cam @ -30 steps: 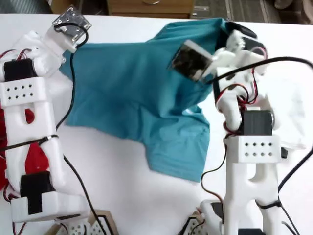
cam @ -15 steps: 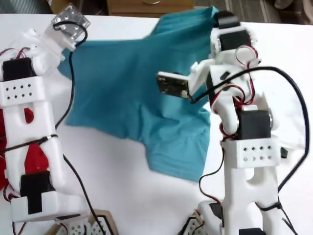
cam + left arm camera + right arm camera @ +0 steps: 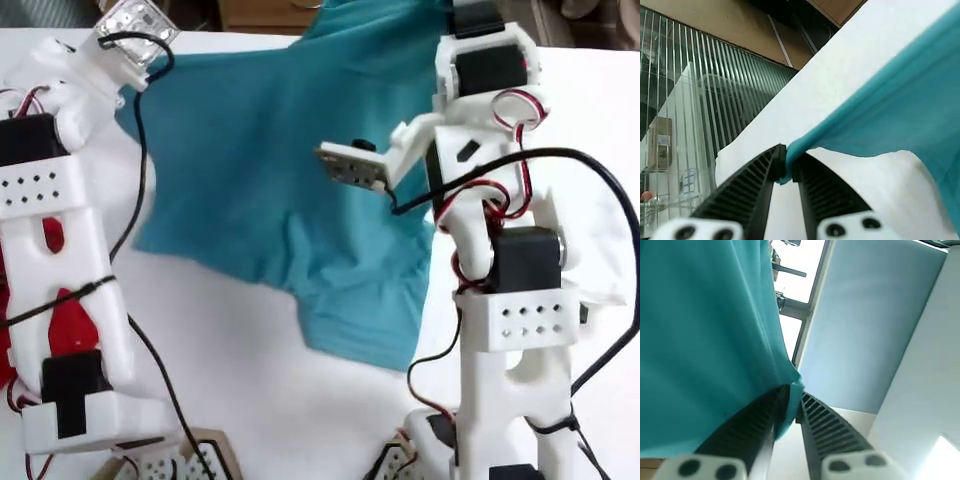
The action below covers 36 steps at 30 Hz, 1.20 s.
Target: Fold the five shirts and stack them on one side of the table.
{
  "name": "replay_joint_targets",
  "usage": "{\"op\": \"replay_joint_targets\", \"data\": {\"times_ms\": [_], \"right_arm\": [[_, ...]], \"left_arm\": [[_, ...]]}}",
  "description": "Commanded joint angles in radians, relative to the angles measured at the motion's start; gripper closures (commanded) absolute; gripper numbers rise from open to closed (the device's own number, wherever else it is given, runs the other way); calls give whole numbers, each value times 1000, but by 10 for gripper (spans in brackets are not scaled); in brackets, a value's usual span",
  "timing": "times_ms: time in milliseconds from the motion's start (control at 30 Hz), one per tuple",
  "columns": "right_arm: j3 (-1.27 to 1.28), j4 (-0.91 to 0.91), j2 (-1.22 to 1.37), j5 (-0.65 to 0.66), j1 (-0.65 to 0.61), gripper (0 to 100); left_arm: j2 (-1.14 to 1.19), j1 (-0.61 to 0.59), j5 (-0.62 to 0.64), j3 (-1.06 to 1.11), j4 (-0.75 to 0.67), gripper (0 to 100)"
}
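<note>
A teal shirt (image 3: pixel 290 170) is held up by both arms, stretched between them, with its lower part draped on the white table (image 3: pixel 250 400). My left gripper (image 3: pixel 786 162) is shut on one corner of the teal shirt (image 3: pixel 890 110), at the far left over the table. My right gripper (image 3: pixel 791 397) is shut on another edge of the teal shirt (image 3: pixel 705 340) and lifted high at the far right. Red cloth (image 3: pixel 60 325) shows under the left arm (image 3: pixel 60 250). White cloth (image 3: pixel 600 230) lies beside the right arm (image 3: pixel 500 290).
Cables run from both arms over the near table. A wooden cabinet (image 3: pixel 270 12) stands past the far edge. Bare table lies in the near middle between the two arm bases.
The right arm has risen and swung toward the far edge, lifting its side of the teal shirt off the table. The left arm has shifted slightly back, still holding its corner.
</note>
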Motion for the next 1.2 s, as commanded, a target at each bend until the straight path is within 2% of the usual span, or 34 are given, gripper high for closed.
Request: {"op": "replay_joint_targets", "data": {"times_ms": [0, 133, 400, 567, 900, 1000, 1167], "right_arm": [[-106, -25, -90, -35, -8, 978], [-121, -18, -185, -170, -1, 978], [-124, 39, -360, -169, -44, 978], [-124, 44, -438, -103, -74, 978], [-120, 114, -478, -98, -113, 978], [-114, 114, -452, -98, -119, 978], [-106, 65, -308, -98, -125, 978]], "left_arm": [[-107, -34, 9, -74, 40, 979], [-229, -29, 23, -88, 137, 979], [-463, -34, 23, -84, 219, 979], [-572, -63, 23, -84, 279, 979], [-658, -84, 25, -82, 336, 979], [-643, -83, 21, -45, 290, 979], [-555, -83, 25, 87, 84, 979]]}}
